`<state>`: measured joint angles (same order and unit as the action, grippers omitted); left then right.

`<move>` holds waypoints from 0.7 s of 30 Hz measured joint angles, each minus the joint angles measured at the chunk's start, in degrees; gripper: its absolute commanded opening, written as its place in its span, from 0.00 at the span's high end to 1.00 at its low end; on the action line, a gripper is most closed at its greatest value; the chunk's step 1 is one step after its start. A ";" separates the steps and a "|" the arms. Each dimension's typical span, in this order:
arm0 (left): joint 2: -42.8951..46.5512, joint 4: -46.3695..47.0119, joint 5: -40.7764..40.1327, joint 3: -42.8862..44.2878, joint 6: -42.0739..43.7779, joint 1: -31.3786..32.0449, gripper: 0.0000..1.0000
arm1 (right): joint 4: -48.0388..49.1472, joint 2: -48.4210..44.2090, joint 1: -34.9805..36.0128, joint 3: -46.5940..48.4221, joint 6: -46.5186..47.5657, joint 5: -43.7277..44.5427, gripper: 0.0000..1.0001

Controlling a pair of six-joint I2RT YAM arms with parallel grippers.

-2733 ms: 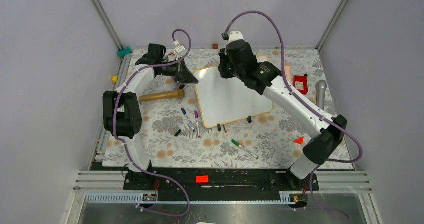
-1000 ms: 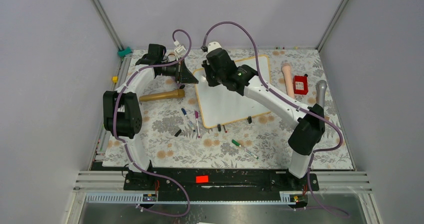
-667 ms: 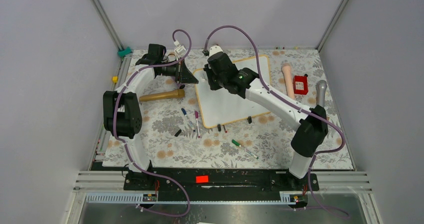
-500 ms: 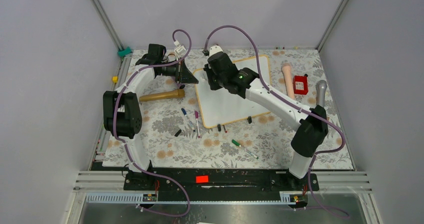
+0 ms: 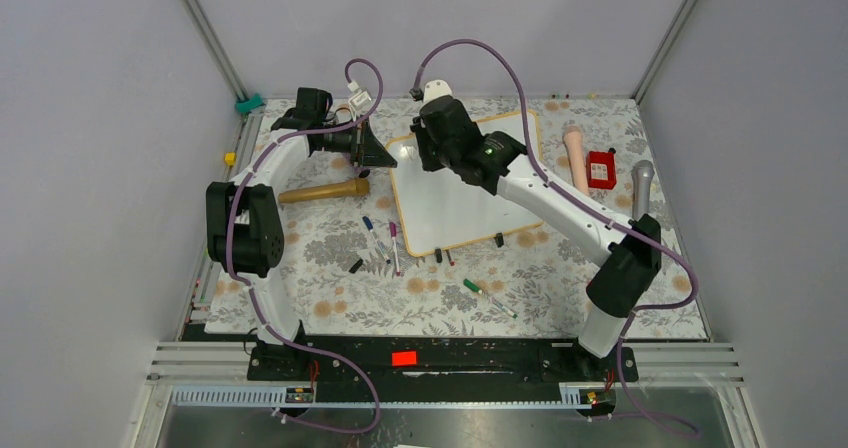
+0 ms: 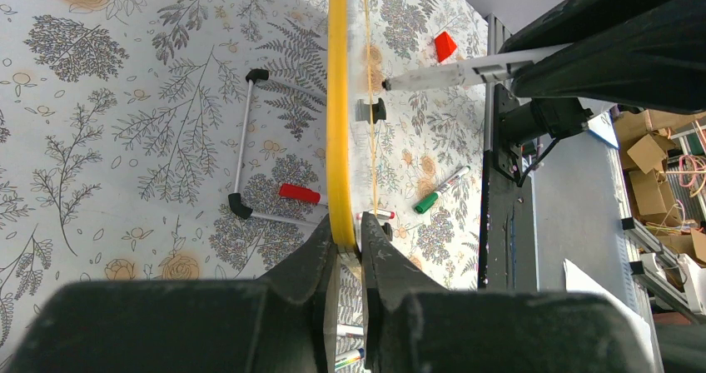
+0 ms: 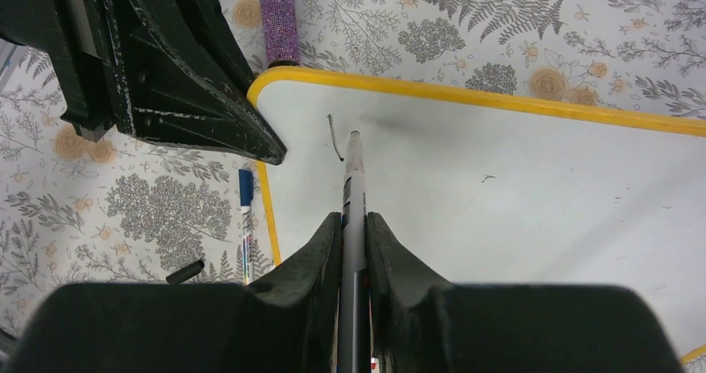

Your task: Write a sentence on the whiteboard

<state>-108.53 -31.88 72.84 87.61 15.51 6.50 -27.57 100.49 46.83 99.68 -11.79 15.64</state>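
— While we look down from above, which step do we have in hand?
— The writing itself, we judge. The whiteboard (image 5: 470, 203) is held tilted above the flowered table (image 5: 330, 298), toward the far middle. Our left gripper (image 5: 385, 158) is at its far-left edge, and our right gripper (image 5: 428, 158) hangs over that same corner.
— What do we count from there?
— Two arms and one board. We make out three loose pens near the board's near-left side: a blue-capped pen (image 5: 368, 225), a magenta pen (image 5: 393, 243) and a green pen (image 5: 488, 298). The dark bits among them are too small for us to count.
— And from our left wrist?
— Both fingers are clamped on the whiteboard's yellow edge, one on each side, so the board is pinned.
— From our right wrist?
— The fingers are closed around one marker (image 7: 353, 181). Its tip is on the white surface or just above it, and we cannot tell which. Just left of the tip is a single short curved stroke, which is all there is of the sentence (image 7: 332, 140).
— What does the next move call for?
— We think light, even pressure and small strokes running away from the left gripper, with the left clamp holding firm so the board cannot shift.
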 measured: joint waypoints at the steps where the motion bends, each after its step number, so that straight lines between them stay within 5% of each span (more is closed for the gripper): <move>1: 0.00 0.00 0.02 0.00 0.00 0.00 1.00 | 0.00 0.00 0.00 0.22 0.00 0.24 1.00; 21: 0.00 -0.04 0.33 0.00 0.15 0.00 1.00 | 0.00 1.79 0.00 1.51 0.22 1.97 1.00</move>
<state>-108.53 -31.92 73.17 87.61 15.66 6.50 -27.57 102.28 46.83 101.19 -11.57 17.61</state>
